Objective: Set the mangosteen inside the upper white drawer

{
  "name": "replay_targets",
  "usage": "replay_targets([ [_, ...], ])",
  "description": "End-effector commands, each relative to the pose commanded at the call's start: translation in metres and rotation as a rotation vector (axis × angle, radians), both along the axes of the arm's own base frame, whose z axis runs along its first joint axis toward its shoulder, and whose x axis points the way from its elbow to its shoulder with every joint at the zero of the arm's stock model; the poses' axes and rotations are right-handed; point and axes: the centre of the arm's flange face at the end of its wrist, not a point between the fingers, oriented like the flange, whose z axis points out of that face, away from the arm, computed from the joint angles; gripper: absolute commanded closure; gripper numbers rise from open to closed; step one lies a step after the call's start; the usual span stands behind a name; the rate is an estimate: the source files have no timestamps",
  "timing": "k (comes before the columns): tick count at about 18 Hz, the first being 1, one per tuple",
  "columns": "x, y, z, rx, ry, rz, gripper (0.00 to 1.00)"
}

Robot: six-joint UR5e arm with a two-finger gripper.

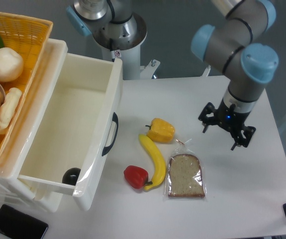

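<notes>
We see the mangosteen point(71, 175) in the upper white drawer point(101, 117), our gripper point(227, 132) spread wide, empty, above the counter point(242, 189)

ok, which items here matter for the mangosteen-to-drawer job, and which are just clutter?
Job items: mangosteen, already inside the upper white drawer; gripper, open and empty.

Clutter: red pepper, banana, yellow pepper, bagged bread slice, yellow wicker basket, phone.
</notes>
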Motion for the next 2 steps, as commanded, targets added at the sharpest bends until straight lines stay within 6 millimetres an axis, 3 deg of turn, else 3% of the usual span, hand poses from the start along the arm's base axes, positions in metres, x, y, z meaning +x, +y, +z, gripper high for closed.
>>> replay_targets([
  [2, -0.0032, 0.0002, -0.0092, -0.002, -0.004, 0.003, 0.0],
])
